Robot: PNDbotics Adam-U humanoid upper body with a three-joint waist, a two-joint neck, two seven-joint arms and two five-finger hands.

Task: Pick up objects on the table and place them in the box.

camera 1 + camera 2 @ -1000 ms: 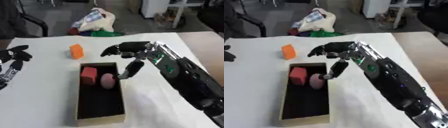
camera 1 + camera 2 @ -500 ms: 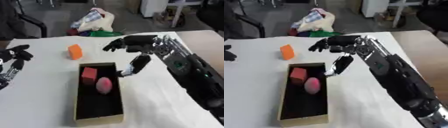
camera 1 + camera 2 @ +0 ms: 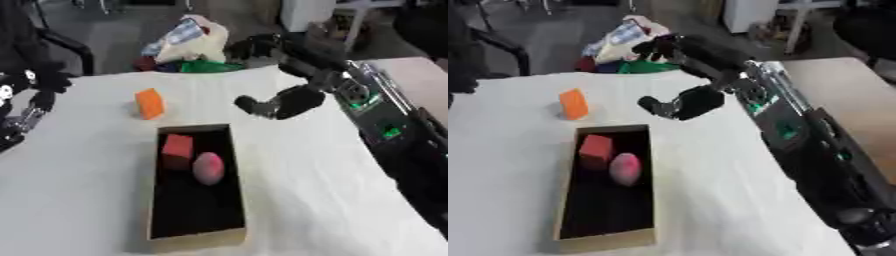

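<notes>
Already loaded: a red block (image 3: 178,148) and a pink egg-shaped thing (image 3: 208,168), side by side in the far half of the box (image 3: 194,236) in the left eye view. Orange block (image 3: 150,103) alone on the white surface (image 3: 79,200), just beyond the box's far left corner, upright, long axis vertical with a slight tilt, broad face turned toward the camera. Left hand (image 3: 37,85) moving upward at the left edge, dark fingers held relaxed, empty. Box lying lengthwise away from the robot.

From the right eye view: right hand (image 3: 686,101) hovering above the surface beyond the box's far right corner, fingers spread and holding nothing. Pile of cloth and coloured things (image 3: 627,37) past the far edge, off the surface. Probably between items, the orange block (image 3: 574,104) next. Likely needed: reach left across the box's far end, come down over the block, close around its narrow sides, lift, and carry back into the empty near half.
</notes>
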